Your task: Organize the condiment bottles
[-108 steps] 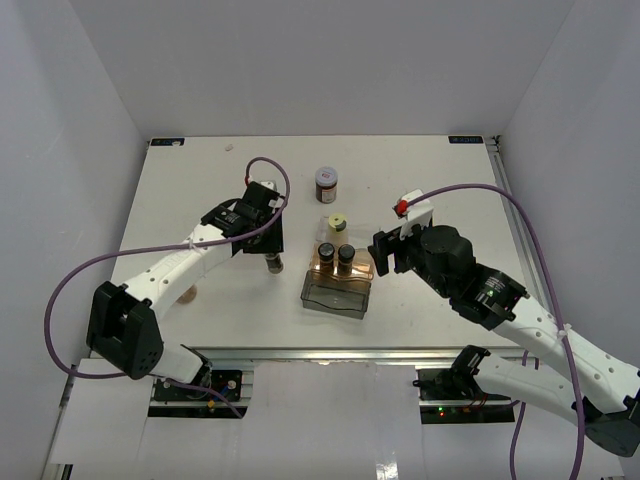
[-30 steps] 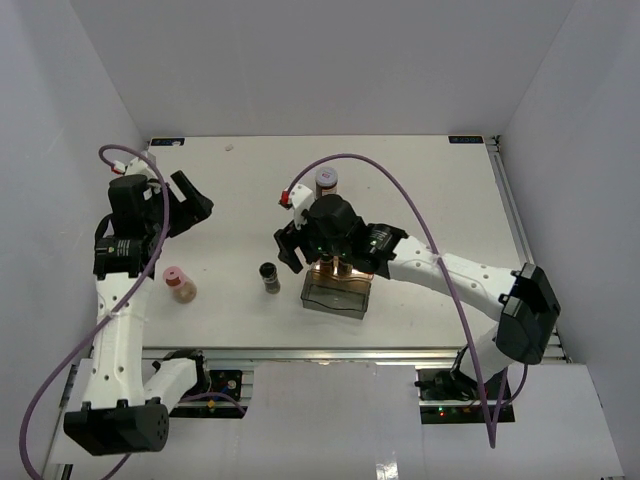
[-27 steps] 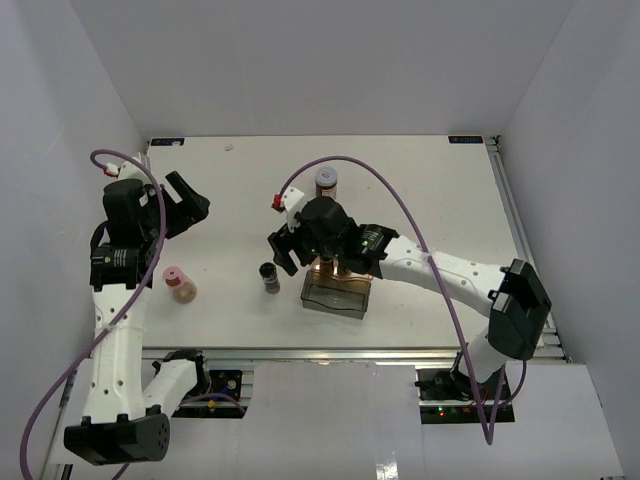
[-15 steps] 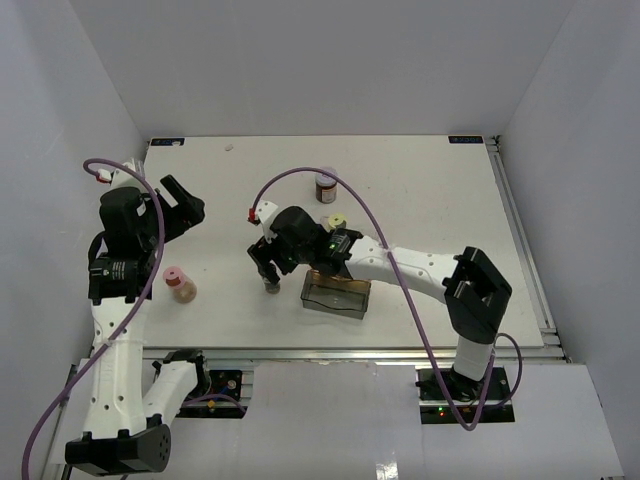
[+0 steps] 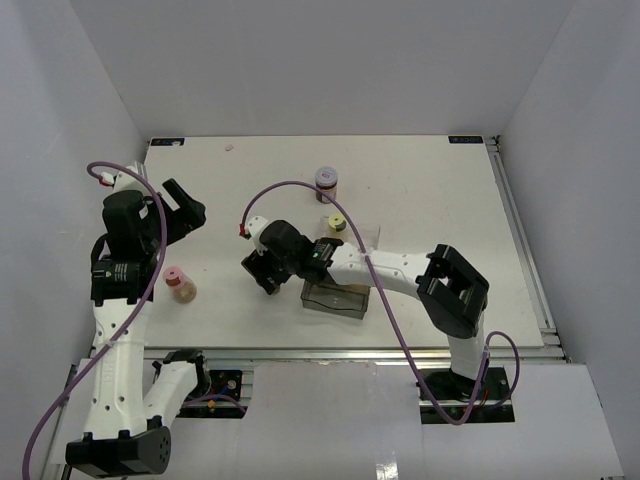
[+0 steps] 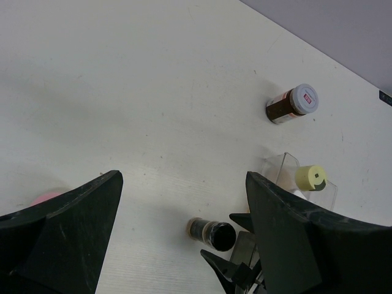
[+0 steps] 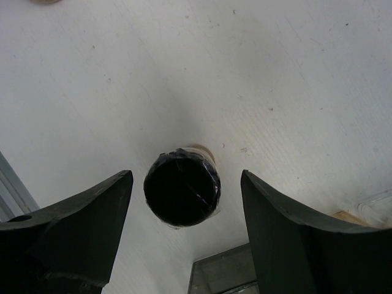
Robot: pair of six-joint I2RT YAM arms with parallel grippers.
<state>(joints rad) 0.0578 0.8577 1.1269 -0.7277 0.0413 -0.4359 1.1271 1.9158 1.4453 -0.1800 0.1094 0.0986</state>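
A black-capped condiment bottle (image 7: 182, 188) stands upright on the white table, just left of the bin. My right gripper (image 7: 185, 177) is open and straddles it from above, with a gap at each side of the cap. The top view shows the right gripper (image 5: 262, 272) covering that bottle. A pink-capped bottle (image 5: 178, 283) stands at the left. A bottle with a white, red-labelled cap (image 5: 326, 183) stands further back, and a yellow-green-capped one (image 5: 337, 222) stands at the bin's far end. My left gripper (image 5: 185, 205) is open and empty, held high at the far left.
The clear smoky plastic bin (image 5: 338, 296) lies right of the right gripper, partly under the right forearm. The left wrist view shows the black-capped bottle (image 6: 211, 231), the red-labelled one (image 6: 293, 104) and the yellow-green cap (image 6: 310, 177). White walls enclose the table.
The right arm has swung left from above the bin and come down around the black-capped bottle, its jaws narrowing a little. The left arm has risen and moved well away to the left.
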